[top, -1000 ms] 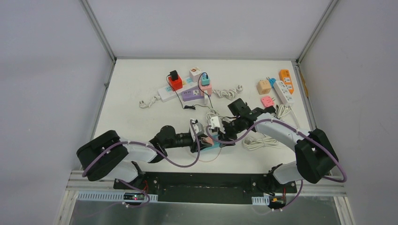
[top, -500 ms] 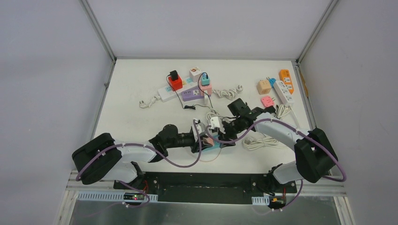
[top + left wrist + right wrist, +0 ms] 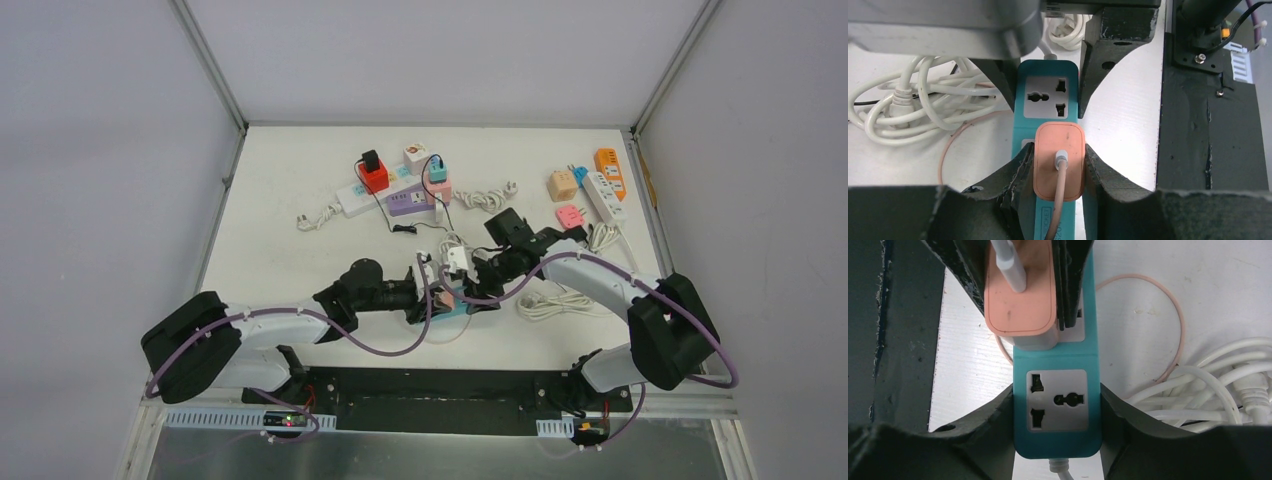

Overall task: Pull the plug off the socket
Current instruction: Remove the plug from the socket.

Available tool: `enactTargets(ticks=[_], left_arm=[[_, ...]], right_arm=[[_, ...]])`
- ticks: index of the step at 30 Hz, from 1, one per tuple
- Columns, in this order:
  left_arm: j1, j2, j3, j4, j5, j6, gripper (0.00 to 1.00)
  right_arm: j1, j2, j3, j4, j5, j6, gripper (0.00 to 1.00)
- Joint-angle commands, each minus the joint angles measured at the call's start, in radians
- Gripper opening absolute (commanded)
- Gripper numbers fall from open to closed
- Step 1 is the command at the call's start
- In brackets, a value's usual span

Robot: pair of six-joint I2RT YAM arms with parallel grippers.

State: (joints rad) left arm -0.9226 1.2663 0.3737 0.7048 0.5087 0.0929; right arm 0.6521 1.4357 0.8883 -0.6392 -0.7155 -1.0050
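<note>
Left hand (image 3: 1058, 172), closed on the plug (image 3: 1068, 142), has stayed in place over the strip (image 3: 1058, 444). Right hand (image 3: 1057, 410) clamps the strip at its other end. Pull not clearly started; plug not visibly free.

White cables (image 3: 896, 97) crowd one flank of the strip (image 3: 1045, 80); other flank open.

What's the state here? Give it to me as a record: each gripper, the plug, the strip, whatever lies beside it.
left gripper: closed on the peach plug, one finger on each side
right gripper: clamped across the teal power strip, at its free socket
plug seating: sits on the strip; whether the pins are out cannot be told
free socket: empty
beside strip: coiled white cables on the table
</note>
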Motion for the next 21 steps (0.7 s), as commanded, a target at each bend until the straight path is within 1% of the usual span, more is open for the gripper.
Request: enactTargets(ticks=[1,3,5,6,7,8,10,12,15,16,18,21], left_arm=[[-0.028,-0.062,0.018,-0.127,-0.083,0.116,0.00],[-0.010,-0.069,-0.017,-0.044,-0.091,0.042,0.00],[0.051,-0.073,-0.062,0.095,-0.020,-0.074,0.00],[0.084,-0.071,-0.093,0.222,0.021,-0.146,0.00],[0.109,-0.071,-0.109,0.282,0.049,-0.193,0.00],[0.116,-0.077,-0.107,0.277,0.062,-0.193,0.00],[0.109,-0.099,-0.053,0.093,0.070,-0.118,0.00],[0.059,-0.102,0.007,-0.091,0.018,-0.007,0.00],[-0.030,-0.086,0.067,-0.235,-0.075,0.108,0.00],[-0.038,-0.076,0.082,-0.260,-0.084,0.115,0.00],[-0.040,-0.066,0.082,-0.250,-0.085,0.110,0.00],[-0.036,-0.078,0.037,-0.138,-0.091,0.065,0.00]], right_arm=[[0.004,-0.006,0.041,0.038,-0.054,0.020,0.00],[0.004,-0.006,0.041,0.036,-0.057,0.019,0.00],[0.004,-0.008,0.041,0.036,-0.058,0.019,0.00],[0.004,-0.008,0.041,0.036,-0.059,0.018,0.00],[0.004,-0.006,0.041,0.036,-0.059,0.019,0.00],[0.004,-0.005,0.042,0.035,-0.061,0.019,0.00],[0.004,-0.001,0.043,0.033,-0.065,0.020,0.00],[0.004,-0.001,0.044,0.032,-0.065,0.019,0.00],[0.004,-0.001,0.044,0.032,-0.060,0.019,0.00],[0.004,0.001,0.044,0.032,-0.059,0.019,0.00],[0.004,0.002,0.044,0.032,-0.058,0.019,0.00],[0.004,0.006,0.044,0.032,-0.059,0.017,0.00]])
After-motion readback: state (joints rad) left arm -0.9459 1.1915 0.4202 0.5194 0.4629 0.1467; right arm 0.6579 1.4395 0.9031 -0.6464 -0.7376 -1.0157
